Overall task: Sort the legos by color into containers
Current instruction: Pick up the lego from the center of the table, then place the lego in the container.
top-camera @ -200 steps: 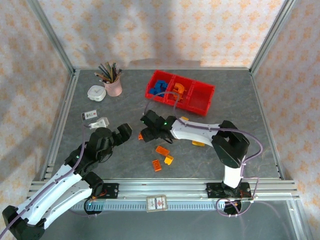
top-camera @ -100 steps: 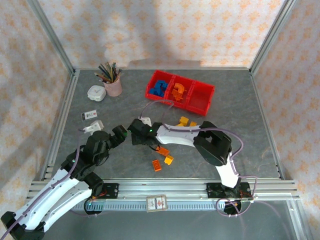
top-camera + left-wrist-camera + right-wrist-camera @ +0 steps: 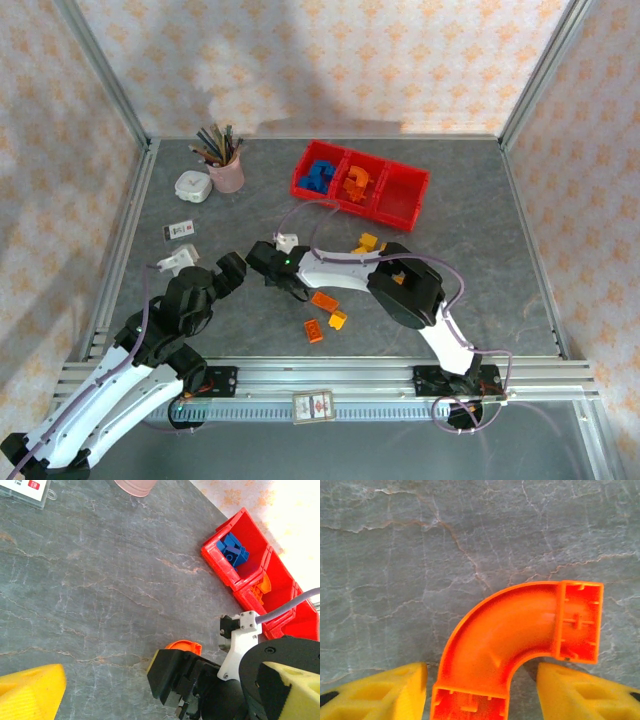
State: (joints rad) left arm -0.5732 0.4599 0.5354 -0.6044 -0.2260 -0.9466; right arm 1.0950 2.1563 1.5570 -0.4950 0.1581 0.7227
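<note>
Right gripper [image 3: 481, 680] had its yellow fingers [image 3: 380, 690] apart, one either side of curved orange lego [image 3: 495, 630]; lego lay flat on grey table [image 3: 395, 555] between them, not clamped; quarter-bend shape, hollow underside up, both ends square.

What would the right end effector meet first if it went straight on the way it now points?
Most likely the curved orange lego, which lies on the table right in the gap of the open right end effector; how far off it is cannot be told.
</note>
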